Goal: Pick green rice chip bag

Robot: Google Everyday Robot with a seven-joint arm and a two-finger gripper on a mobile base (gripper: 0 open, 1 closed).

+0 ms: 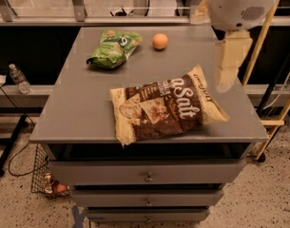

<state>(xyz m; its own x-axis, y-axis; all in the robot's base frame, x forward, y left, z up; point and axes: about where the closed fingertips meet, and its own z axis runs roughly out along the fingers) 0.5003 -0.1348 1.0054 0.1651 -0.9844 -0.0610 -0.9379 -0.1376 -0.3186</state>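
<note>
Gripper [231, 63], seemingly the pale blur over right of table [82, 113], arm [239, 6] cropped above

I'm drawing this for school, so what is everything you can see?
green rice chip bag: one, bright green, far left of the cabinet top.
orange ball: one, orange, right of the green rice chip bag.
brown-and-cream chip bag: one, brown and cream, flat near the front edge.
drawer cabinet: one, grey, under all three.
water bottle: one, clear, ledge at left.
wire basket: one, dark, floor at lower left.
gripper: one, pale cream, above the cabinet's right side.
</note>
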